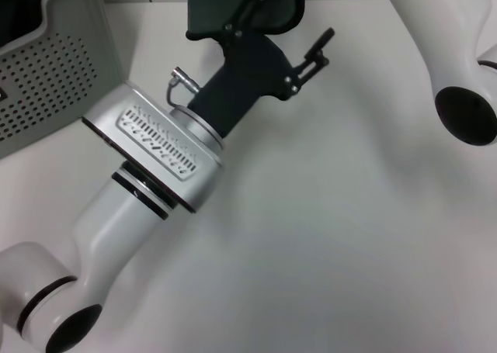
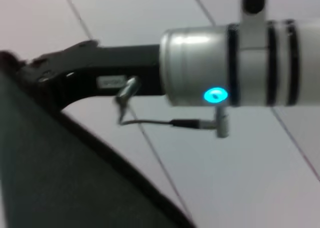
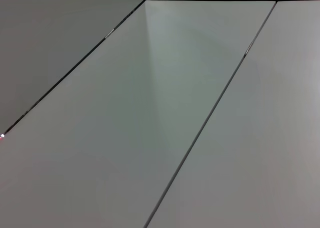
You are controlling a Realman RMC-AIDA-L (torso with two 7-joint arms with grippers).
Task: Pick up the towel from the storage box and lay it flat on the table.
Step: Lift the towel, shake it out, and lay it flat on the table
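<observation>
- One towel [image 1: 241, 4], dark green side showing, hangs at the table's [image 1: 326, 237] far edge, by the open left gripper [image 1: 247, 21].
- The storage box [image 1: 54, 66] sits at the far left corner.
- The right arm is parked at the far right; its gripper's state cannot be told.

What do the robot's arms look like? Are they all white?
Mostly white. The left arm has smooth rounded white shells with black rings at the joints, then a silver block with little slots and a silver collar. Its left gripper is black, with a thin grey cable looping beside it and a blue light on the wrist. The right arm is white with a black round cap.
</observation>
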